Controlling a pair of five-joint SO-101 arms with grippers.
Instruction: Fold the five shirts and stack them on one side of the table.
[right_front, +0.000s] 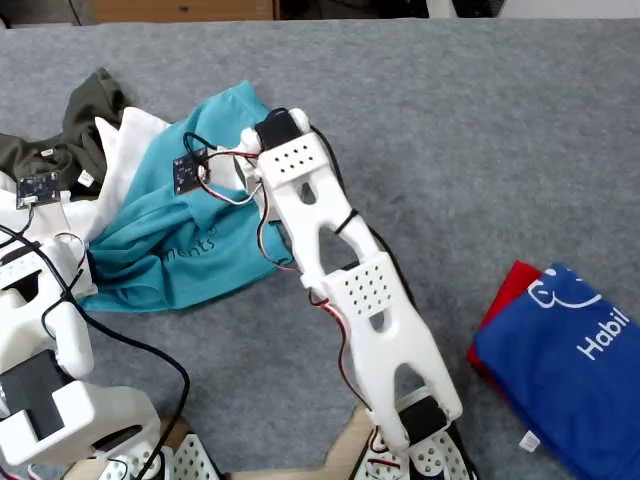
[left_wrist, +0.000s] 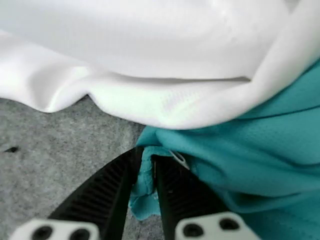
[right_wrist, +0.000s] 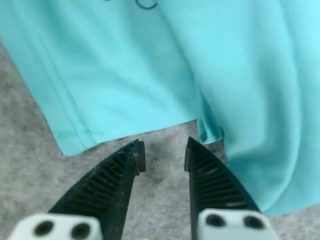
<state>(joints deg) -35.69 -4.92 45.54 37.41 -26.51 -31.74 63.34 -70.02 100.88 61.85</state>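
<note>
We see the surface (right_front: 480, 150) as grey, matt, felt-like cloth with a rough nap. The teal shirt (right_front: 170, 250) at centre left is a fine mesh knit with a faint sheen. The white shirt (right_front: 125, 150) beside it looks smooth and softly lustrous. The olive shirt (right_front: 85, 115) at upper left is dull cloth. The blue shirt (right_front: 570, 370) and red shirt (right_front: 508, 290) at lower right are smooth cloth. The middle arm (right_front: 365, 285) is matt white perforated plastic. The left end effector (left_wrist: 146, 155) and right end effector (right_wrist: 164, 147) have black ribbed plastic fingers.

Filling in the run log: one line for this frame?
left gripper shut on teal shirt | right gripper open at its edge | blue shirt folded on red shirt
</note>
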